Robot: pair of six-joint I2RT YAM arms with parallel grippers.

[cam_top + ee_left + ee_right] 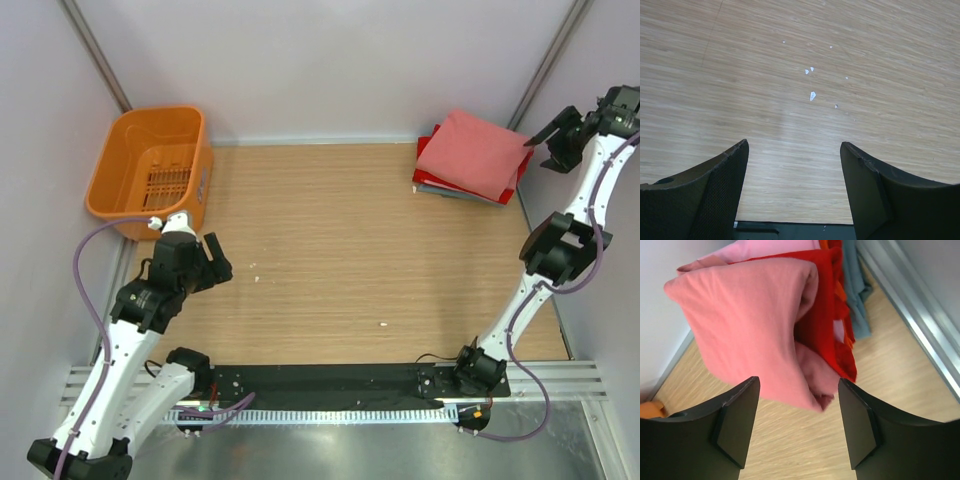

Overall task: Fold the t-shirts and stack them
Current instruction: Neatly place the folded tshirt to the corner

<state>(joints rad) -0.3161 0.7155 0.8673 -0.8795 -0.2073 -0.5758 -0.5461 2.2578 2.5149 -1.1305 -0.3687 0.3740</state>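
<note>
A folded salmon-pink t-shirt (482,150) lies on top of a stack at the table's far right corner. Under it lie a bright red shirt (427,160) and a grey one (455,192). The right wrist view shows the pink shirt (745,325), the red one (832,305) and the grey one (860,285) close up. My right gripper (545,147) is open and empty, just right of the stack, with the pink shirt's corner just ahead of its fingers (800,390). My left gripper (214,262) is open and empty over bare wood at the left (794,145).
An orange slotted basket (152,170) stands at the far left corner, just behind the left arm. White crumbs (812,95) lie on the wooden table (330,250). Grey walls close the table on three sides. A black strip and metal rail run along the near edge.
</note>
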